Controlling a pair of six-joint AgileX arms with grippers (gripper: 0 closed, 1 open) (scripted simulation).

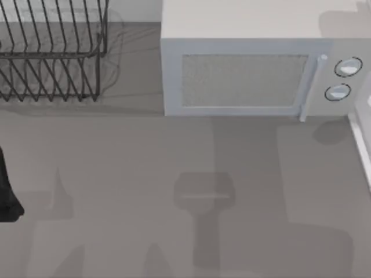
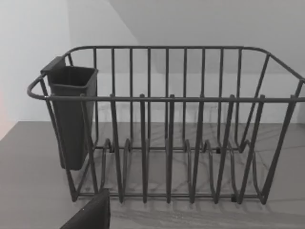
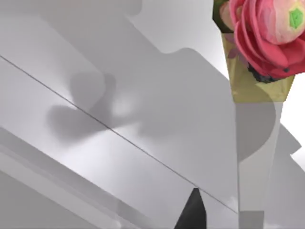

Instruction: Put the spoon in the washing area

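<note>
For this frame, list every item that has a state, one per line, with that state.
microwave: door shut, upright at the back of the table.
dish rack: upright, slots bare.
cutlery holder: hung on the rack's end wall; nothing sticks out of it.
flower bouquet: in a yellow wrapper, seen by the right wrist camera.
left arm: at the table's left edge.

I can read no text, label or number here; the microwave [image 1: 243,69] dials [image 1: 346,67] carry no markings.
</note>
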